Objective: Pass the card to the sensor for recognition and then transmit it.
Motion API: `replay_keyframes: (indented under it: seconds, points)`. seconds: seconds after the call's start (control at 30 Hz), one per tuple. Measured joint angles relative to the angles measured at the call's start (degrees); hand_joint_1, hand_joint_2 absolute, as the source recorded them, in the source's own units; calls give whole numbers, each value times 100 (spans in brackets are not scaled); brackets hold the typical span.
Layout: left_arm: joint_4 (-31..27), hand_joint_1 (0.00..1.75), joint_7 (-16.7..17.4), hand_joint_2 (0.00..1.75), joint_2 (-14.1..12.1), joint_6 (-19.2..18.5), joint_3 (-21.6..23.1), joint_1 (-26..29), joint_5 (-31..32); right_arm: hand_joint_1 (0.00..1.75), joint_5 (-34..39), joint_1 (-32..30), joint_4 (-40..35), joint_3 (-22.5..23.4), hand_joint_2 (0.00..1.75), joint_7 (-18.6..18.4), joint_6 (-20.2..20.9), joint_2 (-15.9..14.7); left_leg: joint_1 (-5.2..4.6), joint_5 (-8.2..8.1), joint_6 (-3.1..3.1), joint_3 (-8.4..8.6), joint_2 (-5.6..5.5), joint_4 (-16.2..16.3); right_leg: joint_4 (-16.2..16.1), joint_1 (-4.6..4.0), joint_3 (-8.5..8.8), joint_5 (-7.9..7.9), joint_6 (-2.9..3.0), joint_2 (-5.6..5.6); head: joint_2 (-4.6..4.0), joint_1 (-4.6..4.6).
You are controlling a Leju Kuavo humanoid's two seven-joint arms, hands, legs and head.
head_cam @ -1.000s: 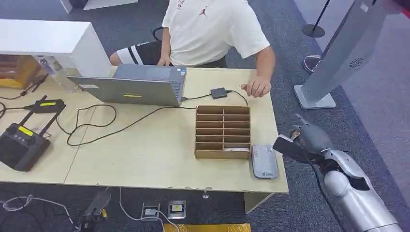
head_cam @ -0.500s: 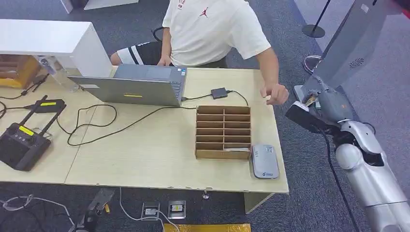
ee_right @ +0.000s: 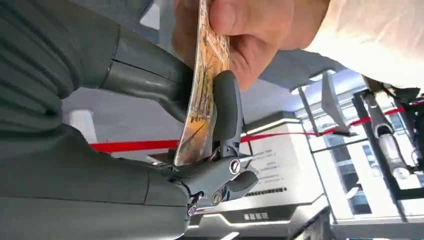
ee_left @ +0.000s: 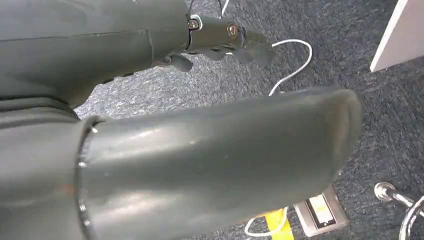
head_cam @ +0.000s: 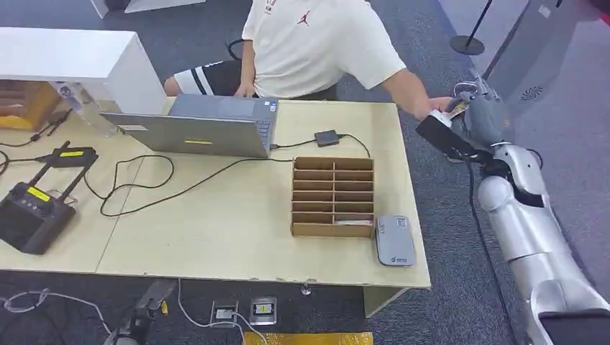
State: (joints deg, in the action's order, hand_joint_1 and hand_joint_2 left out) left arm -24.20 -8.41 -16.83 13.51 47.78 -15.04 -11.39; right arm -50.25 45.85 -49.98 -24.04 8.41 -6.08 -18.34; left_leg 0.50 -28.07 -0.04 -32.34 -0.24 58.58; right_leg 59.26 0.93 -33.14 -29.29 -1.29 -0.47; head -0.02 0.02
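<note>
Card (ee_right: 202,95) sits pinched between the right hand's (ee_right: 200,150) fingers (ee_right: 226,107) while a person's hand (ee_right: 250,35) grips its far end beyond them.

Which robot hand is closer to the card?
Right. The right hand pinches the card, which a person's hand also grips. The left hand hangs over carpet.

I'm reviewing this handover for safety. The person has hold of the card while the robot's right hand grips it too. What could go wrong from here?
1. The right hand pinches the card between thumb and fingers while the person's hand grips the other end; a late release could bend it or tug it.
2. The person's fingertips lie close to the robot's fingers, so they might get nipped.
3. The handover is beyond the table edge; a dropped card would likely land on the floor.
</note>
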Motion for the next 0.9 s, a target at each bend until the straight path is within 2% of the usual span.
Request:
replay_keyframes:
  seconds: [0.03, 0.07, 0.13, 0.17, 0.53, 0.7, 0.8, 0.9]
  points:
    - [-9, 0, 4, 0, 0, -2, 0, 0, 0, 166, 0, 14, 114, -11, 175, 2, -33, 37, 0, 0, 0, 0, 0, 0, 0, 0, 0, 0, 0, 0, 0, 0]
    - [-9, 0, 13, 0, 0, -2, 0, 0, 0, 94, 2, 21, 223, -20, 175, 11, -59, 83, 0, 0, 0, 0, 0, 0, -1, 0, 0, 0, 0, 1, 0, -2]
    - [-11, 0, 20, 0, 0, -2, 0, -2, -2, 42, 2, 25, 413, -37, 175, 20, -83, 160, 0, 0, 0, 0, 0, 0, -1, 0, 0, 0, 0, 1, 0, 0]
    - [-11, 0, 22, 0, 0, -2, 0, -2, -4, 0, 0, 24, 508, -46, 175, 26, -98, 196, 0, 0, 0, 0, 0, 0, -1, 0, 0, 0, 0, 1, 0, 0]
    - [-42, 0, 28, 0, -11, 28, 15, 0, -13, 0, 70, 102, 1099, -127, 175, -17, -326, 430, 0, 0, 0, -7, -1, 0, 0, 0, -7, 0, 0, -1, 0, 0]
    - [-55, 0, 28, 0, -17, 52, 42, 6, -72, 0, 240, 151, 1147, -138, 175, 113, -478, 461, 0, 0, 0, -10, -1, 1, 0, 0, -9, 0, 0, 0, 0, 0]
    - [-77, 0, 28, 0, -46, 112, 66, 22, -153, 0, 628, 230, 1143, -120, 175, 317, -454, 472, 0, 0, 0, -9, 2, 1, 0, 0, -10, 0, 0, 4, 0, 0]
    - [-87, 0, -98, 0, -87, 223, 96, 76, -293, 0, 1681, 271, 940, -11, 175, 557, -56, 470, 1, 0, 0, -8, 5, 2, 0, -1, -12, 2, 3, 7, 0, 0]
